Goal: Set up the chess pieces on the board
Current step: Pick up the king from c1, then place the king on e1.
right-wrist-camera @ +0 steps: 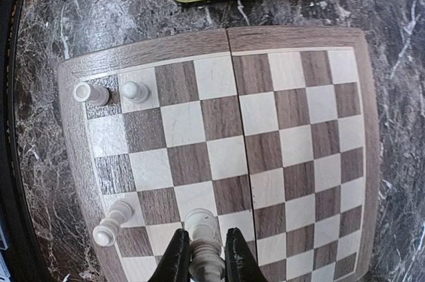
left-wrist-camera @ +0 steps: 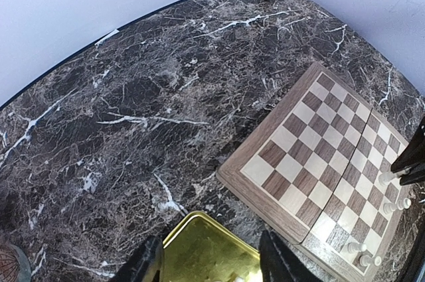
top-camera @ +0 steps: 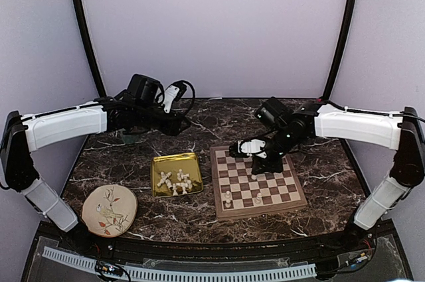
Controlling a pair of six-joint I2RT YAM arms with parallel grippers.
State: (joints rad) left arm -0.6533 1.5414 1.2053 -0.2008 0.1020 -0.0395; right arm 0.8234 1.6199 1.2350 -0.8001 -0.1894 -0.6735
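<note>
**Right gripper (right-wrist-camera: 206, 263) pinches a piece (right-wrist-camera: 202, 227) over the board (right-wrist-camera: 299, 162); left gripper (left-wrist-camera: 211, 263) hangs open**

A round plate (top-camera: 109, 210) with a bird drawing lies at the near left corner of the dark marble table (top-camera: 325, 169). Above the table's left half, the left gripper hovers with its jaws apart and nothing between them. In its wrist view the two dark fingers (left-wrist-camera: 147, 263) frame a corner of the gold tray (top-camera: 174, 162) below.

The tray sits just left of the board, close to it but not touching. It carries a loose heap of cream pieces (top-camera: 176, 181), some upright and some toppled.

The checkered board lies right of centre, turned slightly on the table. Two pieces stand close together in its near left corner (right-wrist-camera: 86, 91). A third (right-wrist-camera: 109, 225) stands farther right along the same near edge.

A few squares in from that edge, the right gripper points down at the board. Its fingers are drawn in against both sides of a single cream piece, gripping it. Whether the piece's base touches the square beneath cannot be told from these views.
</note>
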